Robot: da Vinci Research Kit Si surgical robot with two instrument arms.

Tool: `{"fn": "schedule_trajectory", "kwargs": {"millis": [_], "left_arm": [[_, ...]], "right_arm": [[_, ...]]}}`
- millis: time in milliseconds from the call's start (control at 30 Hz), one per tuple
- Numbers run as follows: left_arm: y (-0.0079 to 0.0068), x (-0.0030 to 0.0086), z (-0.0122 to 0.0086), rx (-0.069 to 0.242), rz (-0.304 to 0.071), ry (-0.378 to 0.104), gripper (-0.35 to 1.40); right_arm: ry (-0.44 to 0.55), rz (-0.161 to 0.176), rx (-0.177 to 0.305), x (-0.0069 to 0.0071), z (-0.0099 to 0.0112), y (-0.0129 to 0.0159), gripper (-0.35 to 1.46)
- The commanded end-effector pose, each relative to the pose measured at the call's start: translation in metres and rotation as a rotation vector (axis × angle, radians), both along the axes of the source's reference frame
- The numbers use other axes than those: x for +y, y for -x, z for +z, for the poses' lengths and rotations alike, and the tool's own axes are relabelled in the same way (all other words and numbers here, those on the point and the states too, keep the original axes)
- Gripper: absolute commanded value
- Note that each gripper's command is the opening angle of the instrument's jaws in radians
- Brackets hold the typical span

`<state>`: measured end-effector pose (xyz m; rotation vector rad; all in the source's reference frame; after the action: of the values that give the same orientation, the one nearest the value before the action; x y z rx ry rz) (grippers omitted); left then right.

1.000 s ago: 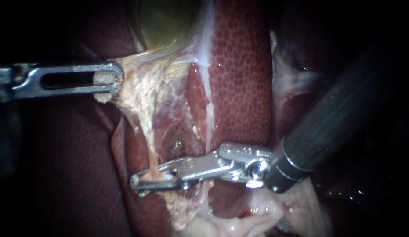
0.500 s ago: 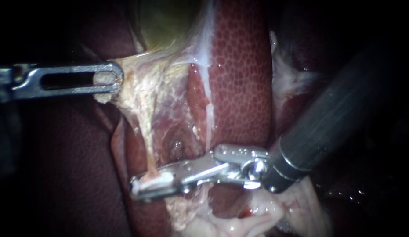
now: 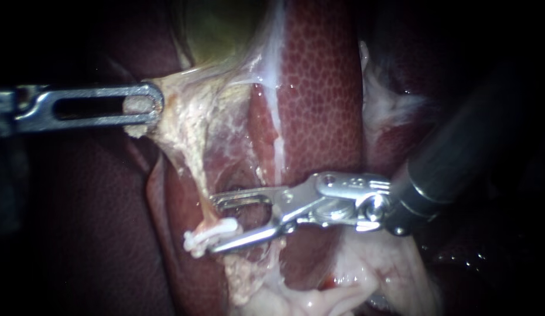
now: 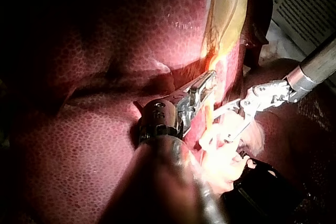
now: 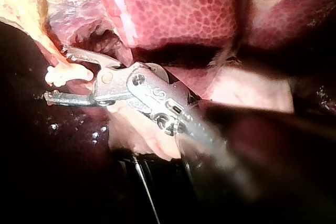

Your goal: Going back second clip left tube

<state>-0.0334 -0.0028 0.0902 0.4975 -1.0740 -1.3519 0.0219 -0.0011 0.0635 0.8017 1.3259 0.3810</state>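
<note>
Two instruments, one clip, one tube, listed from nearest to farthest in the endoscope view.

1. Soft whitish tissue (image 3: 319,298), at the lower edge, under the right instrument's shaft.
2. Right instrument (image 3: 218,225), its dark shaft entering from the right. Its claw stands apart with a clear gap: the upper half lies across the small hollow in the tissue and the lower half slants down toward the clip. The claw grips nothing.
3. White clip (image 3: 209,235), closed across the lower end of the left tube. It sits just beside the tip of the lower half of the claw; whether the two touch cannot be told.
4. Left tube (image 3: 197,193), a thin pale strand. It runs from the pale tissue down to the clip and is drawn straight.
5. Left instrument (image 3: 149,105), level, entering from the left. Its slotted claw is clamped on the edge of the pale tissue (image 3: 190,117), well apart from the clip.
6. Liver (image 3: 325,88), red and mottled, behind and beside the tube.
7. Gallbladder (image 3: 219,29), greenish, farthest back, above the pale tissue.
</note>
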Motion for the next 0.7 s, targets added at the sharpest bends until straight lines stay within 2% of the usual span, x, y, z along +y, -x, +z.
{"fn": "schedule_trajectory", "kwargs": {"millis": [33,367,500,700], "left_arm": [[0.0000,0.0000,0.0000,0.000,0.000,0.000,-0.35],[-0.0002,0.0000,0.0000,-0.001,0.001,0.000,-0.35],[-0.0002,0.0000,0.0001,-0.001,0.001,0.000,-0.35],[0.0000,0.0001,0.0004,0.000,0.000,0.001,-0.35]], "right_arm": [[0.004,0.001,0.000,0.0002,-0.0001,0.0006,0.60],[0.056,0.035,-0.013,0.0034,-0.0034,0.0080,0.60],[0.080,0.044,-0.017,0.0046,-0.0058,0.0110,0.60],[0.110,0.058,-0.006,0.0059,-0.0091,0.0133,0.60]]}}
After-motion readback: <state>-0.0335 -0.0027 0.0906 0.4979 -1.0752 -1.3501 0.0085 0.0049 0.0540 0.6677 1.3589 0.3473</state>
